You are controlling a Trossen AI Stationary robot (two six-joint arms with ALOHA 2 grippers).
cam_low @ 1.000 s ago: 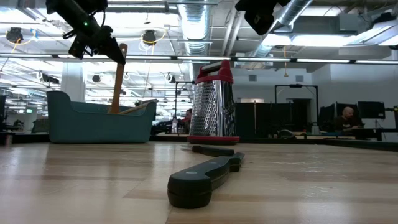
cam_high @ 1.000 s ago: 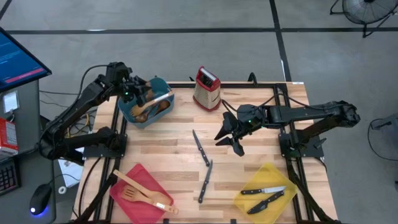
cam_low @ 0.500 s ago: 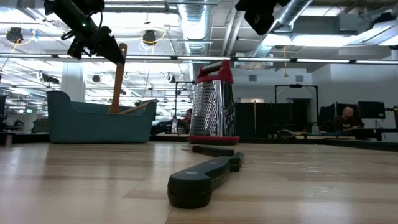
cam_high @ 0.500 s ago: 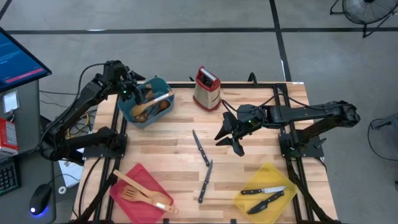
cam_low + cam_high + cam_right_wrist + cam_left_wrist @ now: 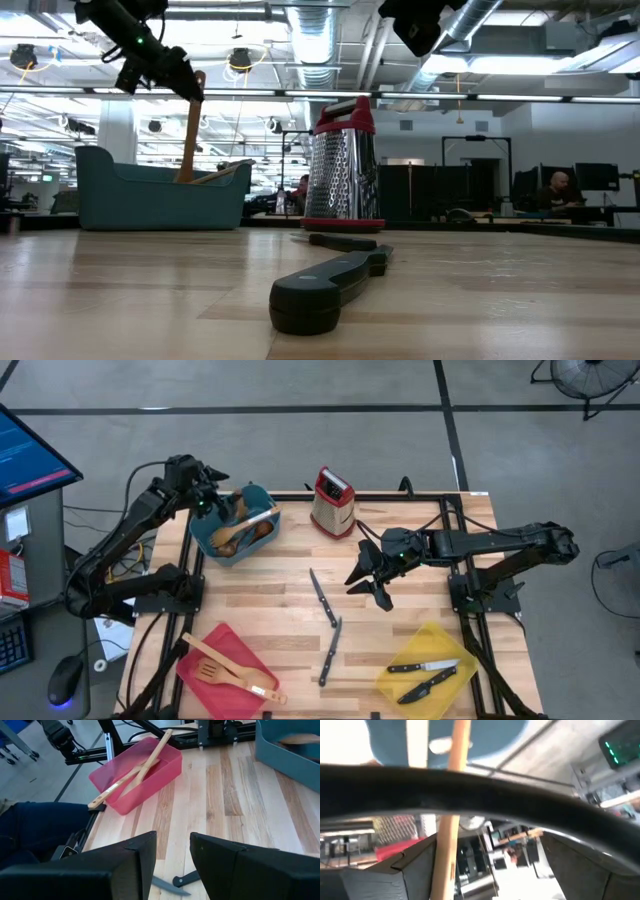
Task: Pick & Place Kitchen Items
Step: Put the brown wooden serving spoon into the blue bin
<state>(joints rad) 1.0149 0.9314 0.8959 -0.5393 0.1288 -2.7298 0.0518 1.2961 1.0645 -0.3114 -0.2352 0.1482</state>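
A teal bin (image 5: 235, 532) at the far left holds several wooden spoons. One light wooden spoon (image 5: 189, 125) stands upright in it, leaning on the rim. My left gripper (image 5: 207, 503) is open above the bin at the top of that handle (image 5: 446, 835), which passes between the fingers. My right gripper (image 5: 372, 578) is open and empty above the table's middle right. Two black-handled knives (image 5: 322, 596) (image 5: 330, 650) lie on the table to its left and near side. My left gripper has the upright spoon's handle (image 5: 444, 855) between its open fingers, close beside one finger (image 5: 410, 870). I cannot tell whether that finger touches the handle.
A red-topped steel grater (image 5: 332, 502) stands at the far middle. A red bin (image 5: 222, 670) at the near left holds wooden spatulas. A yellow bin (image 5: 432, 660) at the near right holds two knives. Bare wood lies between the bins.
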